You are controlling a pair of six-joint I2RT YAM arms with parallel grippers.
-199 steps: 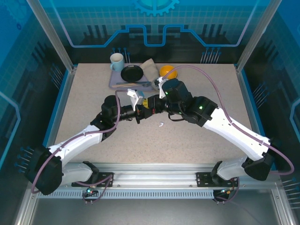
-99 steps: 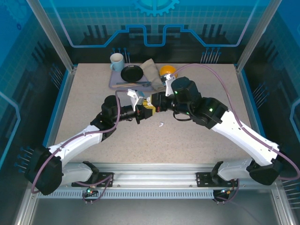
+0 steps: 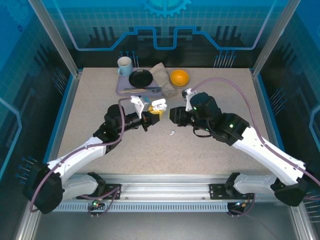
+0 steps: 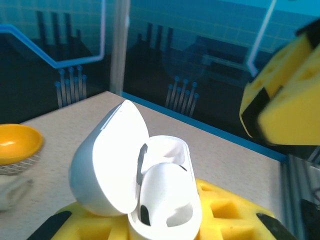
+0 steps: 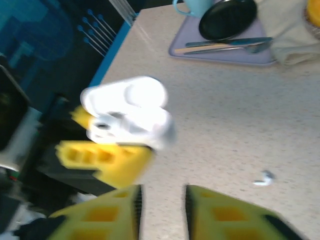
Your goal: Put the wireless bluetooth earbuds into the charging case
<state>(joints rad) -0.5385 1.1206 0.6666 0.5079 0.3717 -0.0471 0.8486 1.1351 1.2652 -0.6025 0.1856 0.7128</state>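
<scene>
My left gripper (image 3: 153, 112) is shut on a white charging case (image 3: 158, 105) and holds it above the middle of the table with its lid open. In the left wrist view the case (image 4: 165, 200) sits between the yellow fingers (image 4: 227, 212), lid tipped back to the left; I cannot tell whether an earbud sits inside. My right gripper (image 3: 173, 115) hangs just right of the case, apart from it, open and empty (image 5: 162, 192). One small white earbud (image 3: 171, 133) lies on the table below the two grippers, also at the right of the right wrist view (image 5: 263, 177).
At the back of the table a purple tray (image 3: 123, 90) carries a black plate (image 3: 141, 78), cutlery and a mug (image 3: 124, 65). A grey cloth (image 3: 161, 75) and an orange bowl (image 3: 179, 77) sit beside it. Blue walls close in the sides.
My right gripper was shut at the case; it has drawn back to the right and opened. The left gripper has shifted the case slightly towards the back.
</scene>
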